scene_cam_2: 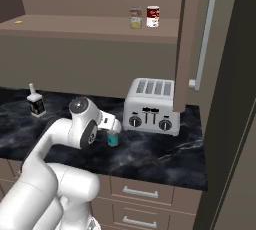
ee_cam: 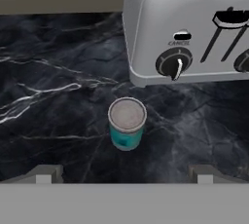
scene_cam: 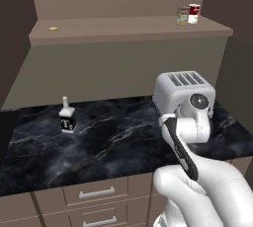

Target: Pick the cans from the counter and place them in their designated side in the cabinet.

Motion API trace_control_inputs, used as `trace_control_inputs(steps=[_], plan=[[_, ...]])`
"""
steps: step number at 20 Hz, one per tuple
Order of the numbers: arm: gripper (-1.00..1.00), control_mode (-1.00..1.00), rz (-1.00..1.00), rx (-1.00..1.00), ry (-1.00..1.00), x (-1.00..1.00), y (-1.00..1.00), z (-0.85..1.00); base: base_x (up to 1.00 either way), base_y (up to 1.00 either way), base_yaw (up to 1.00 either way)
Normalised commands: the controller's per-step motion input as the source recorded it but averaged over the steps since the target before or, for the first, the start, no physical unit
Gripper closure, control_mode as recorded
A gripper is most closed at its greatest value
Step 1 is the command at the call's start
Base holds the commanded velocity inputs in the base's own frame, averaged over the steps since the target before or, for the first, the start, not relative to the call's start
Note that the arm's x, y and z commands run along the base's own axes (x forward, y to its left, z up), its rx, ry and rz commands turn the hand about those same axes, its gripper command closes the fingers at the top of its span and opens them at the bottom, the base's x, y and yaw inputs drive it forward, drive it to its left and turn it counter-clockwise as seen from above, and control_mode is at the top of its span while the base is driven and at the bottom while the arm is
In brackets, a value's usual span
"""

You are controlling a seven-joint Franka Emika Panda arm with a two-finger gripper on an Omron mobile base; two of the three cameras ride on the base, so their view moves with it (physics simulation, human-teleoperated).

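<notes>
Teal can [ee_cam: 126, 129] stands upright on the black marble counter [ee_cam: 44, 116] in hand view, just in front of the toaster [ee_cam: 189, 23], near its left knob, not touching. Pincer [ee_cam: 124, 175] hangs above it w/ jaws wide: the 2 finger tips [ee_cam: 44, 173] sit far apart at the bottom, can between them but further up the frame, no contact. Left base view: arm [scene_cam: 185, 137] stands in front of the toaster [scene_cam: 183, 93] and covers the spot where the teal can is; this view gives 1 small bottle [scene_cam: 66, 117] w/ white neck on the counter [scene_cam: 99, 142] well to the left, 1 tiny yellow bit [scene_cam: 53, 28] on the cabinet shelf [scene_cam: 123, 28], and 2 cans at the shelf's right end: beige-yellow can [scene_cam: 183, 16] and red-and-white can [scene_cam: 194, 13], side by side, about touching. Right base view: teal can [scene_cam_2: 113, 137] shows on the counter [scene_cam_2: 160, 154] just left of the toaster [scene_cam_2: 151, 106], w/ the hand right beside and above it; same 2 shelf cans [scene_cam_2: 135, 18] [scene_cam_2: 153, 16], bottle [scene_cam_2: 36, 103] far left, plus an open cabinet door [scene_cam_2: 192, 39] w/ long silver handle [scene_cam_2: 206, 29]. Count: 3 cans total, 1 toaster, 1 bottle.
</notes>
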Motion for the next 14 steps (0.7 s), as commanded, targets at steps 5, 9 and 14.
trace_control_inputs(steps=[5, 9, 14], plan=[[-1.0, -1.0, 0.0, 0.01, 0.02, 0.25, -0.06, -0.18, 0.0, 0.0, 0.0], [-1.0, -1.0, 0.0, 0.03, 0.04, 0.16, -0.02, -0.2, 0.0, 0.0, 0.0], [-1.0, -1.0, 0.0, 0.01, 0.01, 0.15, -0.01, -0.22, 0.0, 0.0, 0.0]])
